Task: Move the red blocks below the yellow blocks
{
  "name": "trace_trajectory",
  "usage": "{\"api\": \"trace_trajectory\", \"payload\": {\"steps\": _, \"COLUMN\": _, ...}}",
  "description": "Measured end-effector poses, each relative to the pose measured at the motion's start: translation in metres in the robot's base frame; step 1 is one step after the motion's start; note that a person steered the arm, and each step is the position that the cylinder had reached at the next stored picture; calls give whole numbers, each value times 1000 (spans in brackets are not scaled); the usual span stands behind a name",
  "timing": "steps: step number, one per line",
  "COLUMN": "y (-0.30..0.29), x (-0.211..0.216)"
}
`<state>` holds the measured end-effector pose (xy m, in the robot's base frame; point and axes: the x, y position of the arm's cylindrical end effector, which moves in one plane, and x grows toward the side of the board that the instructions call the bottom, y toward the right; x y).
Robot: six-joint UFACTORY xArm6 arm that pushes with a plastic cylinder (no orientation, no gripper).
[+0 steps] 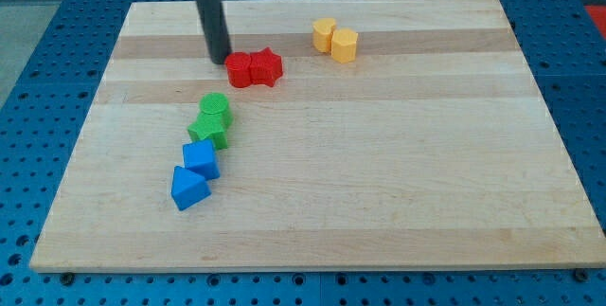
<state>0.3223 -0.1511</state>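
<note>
Currently my tip [219, 60] rests on the wooden board [398, 183], just at the view's left of the two red blocks [254, 68], which touch each other. I carry no jaws, only a rod. The two yellow blocks [335, 40] sit toward the view's upper right of the red pair.

A pale wooden bench [379, 202] with lengthwise grain fills the middle; blue perforated flooring [28, 107] (dotted with small holes) borders it from nine through twelve to three o'clock, evenly lit.
</note>
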Motion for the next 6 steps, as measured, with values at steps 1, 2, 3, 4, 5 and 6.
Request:
{"api": "trace_trajectory", "payload": {"steps": 1, "y": -9, "x": 11}}
{"api": "trace_trajectory", "payload": {"steps": 2, "y": 22, "x": 32}}
{"api": "trace_trajectory", "payload": {"steps": 3, "y": 86, "x": 34}}
{"api": "trace_trajectory", "payload": {"steps": 4, "y": 110, "x": 34}}
{"api": "trace_trajectory", "payload": {"steps": 5, "y": 110, "x": 48}}
{"api": "trace_trajectory", "payload": {"steps": 6, "y": 123, "x": 71}}
